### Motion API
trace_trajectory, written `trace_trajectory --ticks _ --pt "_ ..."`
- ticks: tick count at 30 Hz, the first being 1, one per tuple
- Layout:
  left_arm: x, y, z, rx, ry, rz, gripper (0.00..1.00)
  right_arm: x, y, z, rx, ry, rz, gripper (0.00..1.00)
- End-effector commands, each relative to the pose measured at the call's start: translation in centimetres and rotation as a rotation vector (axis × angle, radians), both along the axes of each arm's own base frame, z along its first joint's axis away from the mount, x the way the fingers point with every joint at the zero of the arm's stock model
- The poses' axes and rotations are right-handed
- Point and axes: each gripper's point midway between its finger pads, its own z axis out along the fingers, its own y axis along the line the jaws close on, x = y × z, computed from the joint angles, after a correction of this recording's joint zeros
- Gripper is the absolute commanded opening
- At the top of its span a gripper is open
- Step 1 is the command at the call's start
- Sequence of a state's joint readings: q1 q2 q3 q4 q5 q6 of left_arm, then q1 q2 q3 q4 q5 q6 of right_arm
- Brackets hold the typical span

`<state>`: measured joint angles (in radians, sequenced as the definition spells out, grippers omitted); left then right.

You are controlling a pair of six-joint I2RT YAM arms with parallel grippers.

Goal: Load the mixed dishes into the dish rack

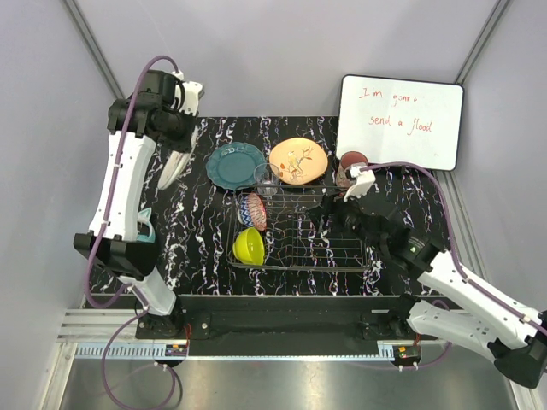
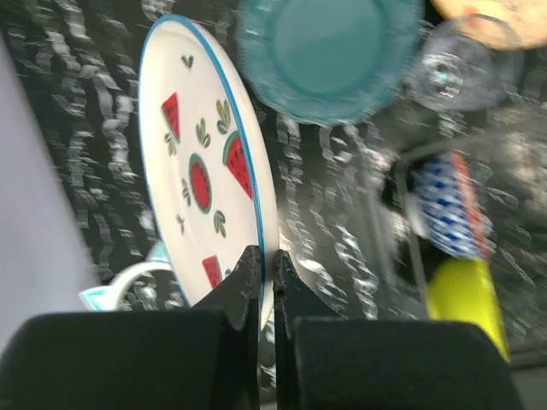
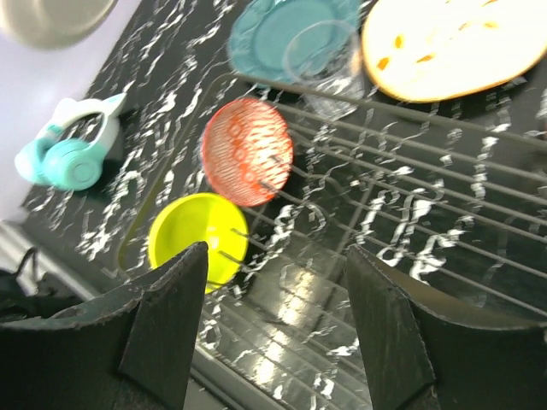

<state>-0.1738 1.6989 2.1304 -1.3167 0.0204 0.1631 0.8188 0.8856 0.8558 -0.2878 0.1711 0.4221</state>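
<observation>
My left gripper (image 2: 267,260) is shut on the rim of the white red-speckled plate (image 2: 201,171), which hangs on edge above the table's back left (image 1: 173,164). The teal plate (image 1: 235,165) and orange plate (image 1: 298,160) lie flat behind the dish rack (image 1: 342,252), with the clear glass (image 1: 267,179) between them. The small red-patterned bowl (image 3: 246,149) and yellow-green bowl (image 3: 192,235) stand on edge at the rack's left end. My right gripper (image 3: 278,252) hovers open over the rack's wires (image 3: 427,171), holding nothing. The reddish-brown cup (image 1: 351,161) stands at the rack's back right.
A white board (image 1: 400,121) with red writing leans at the back right. A teal and white cat-eared mug (image 1: 145,226) sits on the table left of the rack, beside my left arm. Grey walls close in both sides.
</observation>
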Motion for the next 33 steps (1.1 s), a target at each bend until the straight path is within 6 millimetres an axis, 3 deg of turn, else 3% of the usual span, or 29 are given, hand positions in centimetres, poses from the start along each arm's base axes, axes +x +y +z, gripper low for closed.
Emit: trace_trajectory --ticks 1,6,12,21,24,29,33 --pt "-5.4 -4.4 4.2 -0.207 -0.001 -0.131 0.0 1.1 -3.2 2.1 -0.057 -0.106 -0.122 0.75" --pt "-7.8 -8.3 7.2 -0.334 -0.019 -0.24 0.0 1.1 -5.8 2.5 -0.083 -0.134 -0.218 0.77" --pt "-10.2 -11.8 9.1 -0.451 -0.014 -0.394 0.0 0.3 -6.4 0.2 -0.097 -0.077 -0.23 0.76" --pt "-14.7 -16.0 12.4 -0.626 -0.008 -0.682 0.0 0.8 -7.1 -0.3 -0.136 -0.051 -0.281 0.76" --pt "-16.1 -17.4 12.0 -0.603 -0.005 -0.789 0.0 1.2 -7.1 -0.4 -0.143 -0.046 -0.303 0.76" --pt "-18.4 -20.2 8.3 -0.546 0.111 -0.915 0.0 1.6 -7.5 -0.1 -0.148 -0.052 -0.34 0.76" --pt "-18.4 -21.3 6.2 -0.501 0.149 -0.93 0.0 1.8 -8.0 1.3 -0.122 -0.073 -0.374 0.82"
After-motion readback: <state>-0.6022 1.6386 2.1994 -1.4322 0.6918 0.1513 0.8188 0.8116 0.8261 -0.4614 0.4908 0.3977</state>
